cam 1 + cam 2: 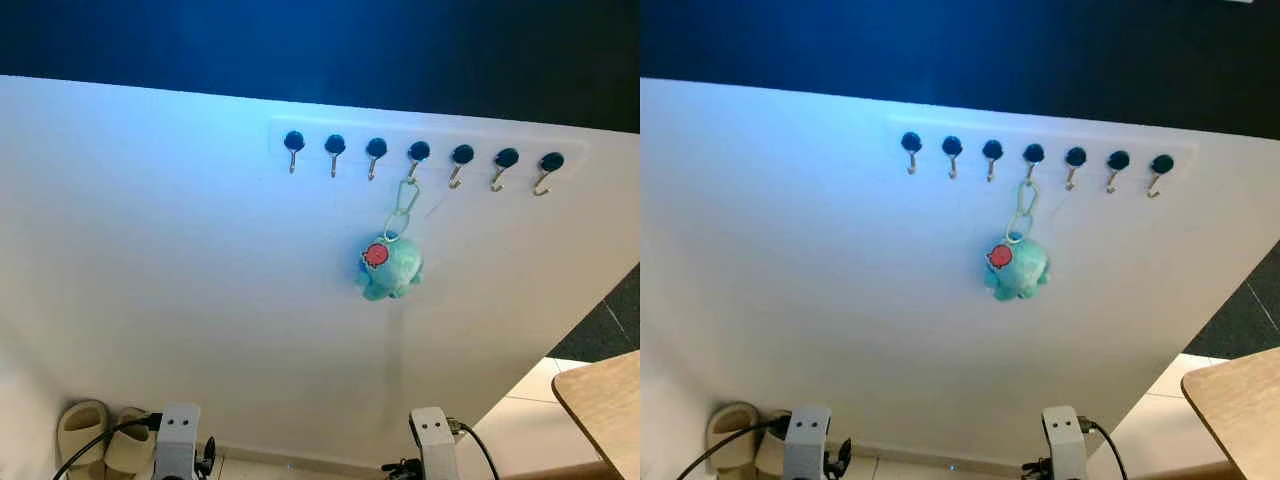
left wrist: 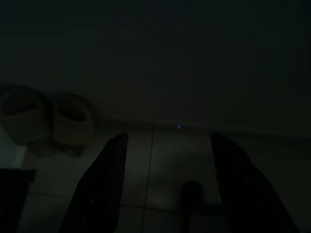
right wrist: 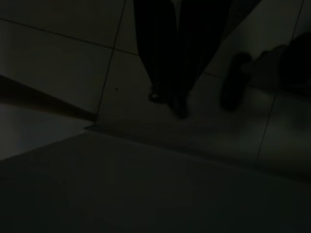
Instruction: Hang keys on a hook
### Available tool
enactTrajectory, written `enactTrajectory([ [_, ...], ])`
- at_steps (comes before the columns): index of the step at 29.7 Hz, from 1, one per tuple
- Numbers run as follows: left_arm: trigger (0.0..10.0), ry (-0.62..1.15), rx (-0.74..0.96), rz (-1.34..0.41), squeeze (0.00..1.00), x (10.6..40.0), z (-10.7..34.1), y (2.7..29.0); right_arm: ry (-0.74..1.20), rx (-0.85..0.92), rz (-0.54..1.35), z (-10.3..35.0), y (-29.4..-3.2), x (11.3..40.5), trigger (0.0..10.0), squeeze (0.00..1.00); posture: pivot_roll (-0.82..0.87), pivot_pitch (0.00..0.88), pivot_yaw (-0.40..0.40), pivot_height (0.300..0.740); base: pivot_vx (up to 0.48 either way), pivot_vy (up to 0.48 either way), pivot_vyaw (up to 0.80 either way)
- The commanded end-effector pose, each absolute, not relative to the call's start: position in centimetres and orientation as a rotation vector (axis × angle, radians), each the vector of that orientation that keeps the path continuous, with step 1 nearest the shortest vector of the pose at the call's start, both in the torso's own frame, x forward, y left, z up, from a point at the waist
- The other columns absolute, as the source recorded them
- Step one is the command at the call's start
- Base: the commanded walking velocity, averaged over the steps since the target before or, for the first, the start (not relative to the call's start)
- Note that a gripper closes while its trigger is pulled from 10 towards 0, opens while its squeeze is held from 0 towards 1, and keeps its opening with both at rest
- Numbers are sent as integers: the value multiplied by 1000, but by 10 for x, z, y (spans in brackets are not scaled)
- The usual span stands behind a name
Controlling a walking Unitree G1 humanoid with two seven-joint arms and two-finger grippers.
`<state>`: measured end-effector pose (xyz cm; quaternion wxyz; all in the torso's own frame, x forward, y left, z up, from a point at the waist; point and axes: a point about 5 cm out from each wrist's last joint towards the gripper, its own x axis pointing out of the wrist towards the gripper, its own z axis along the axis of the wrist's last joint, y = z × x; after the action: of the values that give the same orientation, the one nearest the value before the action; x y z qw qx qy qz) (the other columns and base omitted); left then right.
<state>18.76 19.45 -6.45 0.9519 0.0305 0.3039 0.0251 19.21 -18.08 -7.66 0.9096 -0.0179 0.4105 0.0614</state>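
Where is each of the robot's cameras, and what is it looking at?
Left eye view: on the head, facing the white wall with its hooks; a teal plush keychain hangs from the middle hook. Both arms show at the bottom.
Right eye view: beside it, same scene.
Left wrist view: on the left arm, hanging low, dark; looks past the left gripper, fingers apart, at floor tiles and slippers.
Right wrist view: on the right arm, dark; right gripper over tiles.
Shared: the eyes and left wrist all see the slippers.
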Motion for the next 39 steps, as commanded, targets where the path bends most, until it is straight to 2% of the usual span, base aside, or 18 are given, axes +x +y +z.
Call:
enactTrajectory([
  [1,10000,635,65,48,0,186,-66,194,850,-22,124,-77,-177,192,10000,0,80,36,-51,740,0,480,0],
  [6,10000,627,79,41,0,187,-65,195,850,-17,123,-77,-176,193,10000,0,81,35,-49,740,0,432,0],
  [12,10000,598,64,5,0,188,-63,192,852,-12,118,-78,-177,191,10000,0,77,35,-46,740,0,0,0],
  [15,10000,602,106,-34,0,188,-63,189,854,-9,112,-79,-177,189,10000,0,74,35,-44,740,0,-370,0],
  [27,10000,596,100,-61,0,187,-64,184,861,-5,107,-80,-178,186,10000,0,75,35,-44,740,0,-480,0],
  [39,10000,592,106,-48,0,188,-63,186,869,0,110,-81,-176,184,10000,0,75,37,-44,740,0,0,0],
])
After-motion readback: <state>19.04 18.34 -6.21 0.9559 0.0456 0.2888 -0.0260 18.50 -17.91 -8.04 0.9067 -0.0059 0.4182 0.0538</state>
